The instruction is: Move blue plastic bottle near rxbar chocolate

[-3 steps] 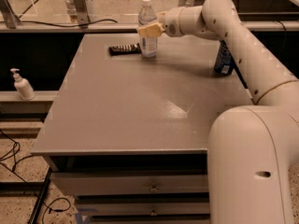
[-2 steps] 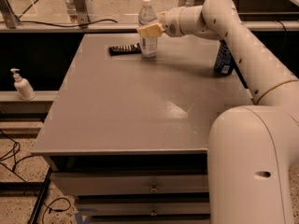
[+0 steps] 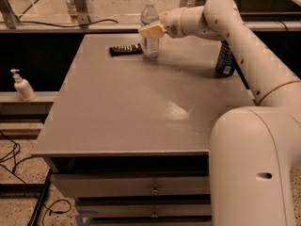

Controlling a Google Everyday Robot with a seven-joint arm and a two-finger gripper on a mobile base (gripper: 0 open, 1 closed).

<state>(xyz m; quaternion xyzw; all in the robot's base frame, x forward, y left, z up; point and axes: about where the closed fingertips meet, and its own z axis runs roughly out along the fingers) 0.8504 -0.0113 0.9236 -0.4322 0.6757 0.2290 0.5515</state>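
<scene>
Item: blue plastic bottle, upright on table, just beside rxbar chocolate. Holder: gripper at label height, grip indeterminate. Advice: release gently, retreat sideways, avoid tipping.

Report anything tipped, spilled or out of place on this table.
Nothing stands out. The bottle stands upright beside the bar near the far edge of the table, the end effector at its side. The can stands upright on the right; no spill shows.
</scene>
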